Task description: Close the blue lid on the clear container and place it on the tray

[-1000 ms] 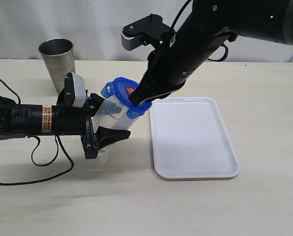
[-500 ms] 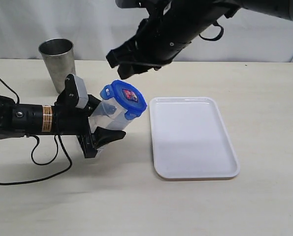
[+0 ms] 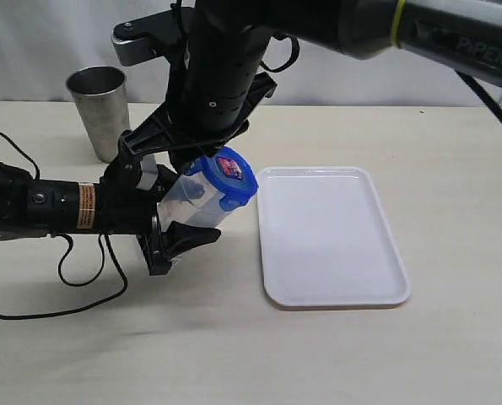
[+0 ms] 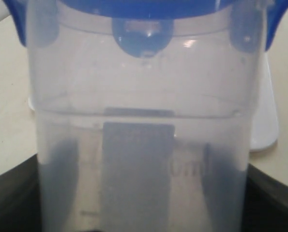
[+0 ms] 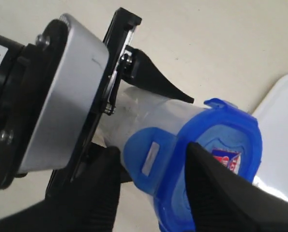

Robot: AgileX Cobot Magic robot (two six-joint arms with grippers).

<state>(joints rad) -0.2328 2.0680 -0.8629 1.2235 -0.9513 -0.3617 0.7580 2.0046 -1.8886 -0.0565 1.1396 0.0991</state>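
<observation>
Tall transparent plastic canister (image 3: 202,196) — tilted, clamped in left hand (image 3: 187,208), just beside flat white rectangular tray (image 3: 331,240), not yet on it. Translucent blue snap-tab lid (image 3: 234,179) seated on its mouth; tabs seemingly latched. Right hand (image 5: 148,147) spread astride one tab. Pale bench (image 3: 402,363) — white backdrop (image 3: 31,42) beyond tray.

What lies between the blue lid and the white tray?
Nothing does. In the exterior view, only a strip of bare table separates the blue lid from the tray.
</observation>
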